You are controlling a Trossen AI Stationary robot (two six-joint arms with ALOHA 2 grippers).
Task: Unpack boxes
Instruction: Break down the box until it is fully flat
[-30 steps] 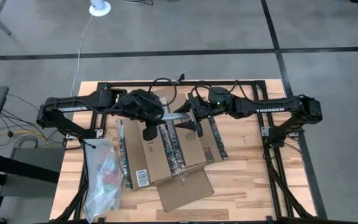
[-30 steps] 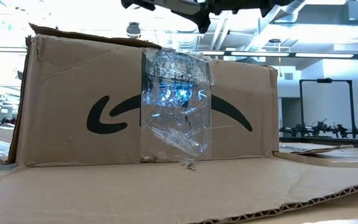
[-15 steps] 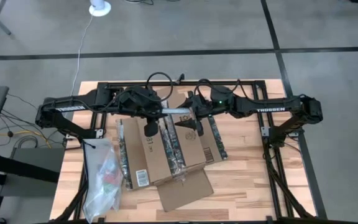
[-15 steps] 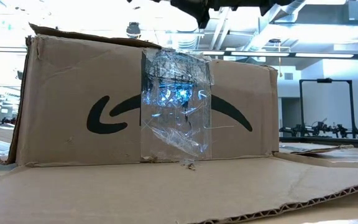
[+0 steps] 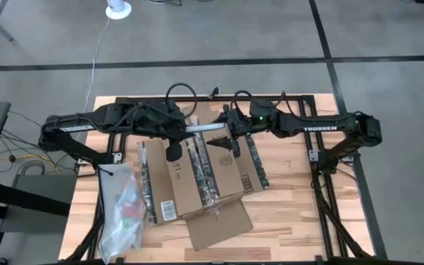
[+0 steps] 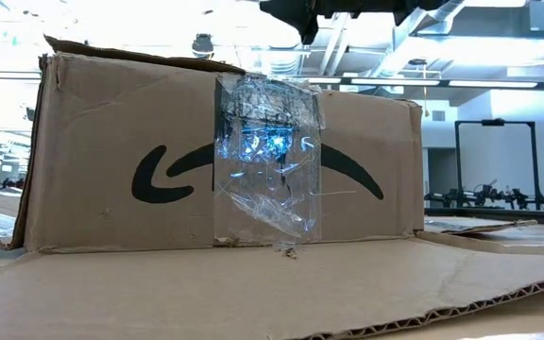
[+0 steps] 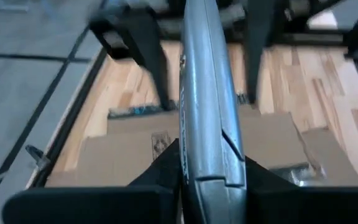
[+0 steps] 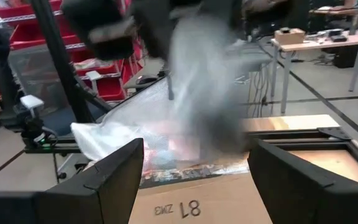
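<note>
The brown cardboard box lies open in the middle of the table, its near flap flat on the wood; the low view shows its taped, smile-printed side. Above its far part my left gripper is shut on a long, flat silver-grey utility knife. My right gripper stands open just beyond the knife's free end, and its wrist view shows the knife blurred ahead of the wide-apart fingers. Whether the right gripper touches the knife, I cannot tell. My left gripper pinches the silver knife between its two fingers at the knife's left end. The fingers come level from the table's left and lie along the knife. The knife sticks out level toward my right arm, on edge, lifted clear of the box.
A clear plastic bag with colourful contents lies on the table's left side beside the box. Dark tape strips run across the box's open flaps. The black frame rails border the table at the far and right sides.
My left gripper has risen with the silver knife and drawn toward the table's far edge, carrying it up out of the low view above the box. My right gripper has followed a little the same way. The box has stayed where it was.
</note>
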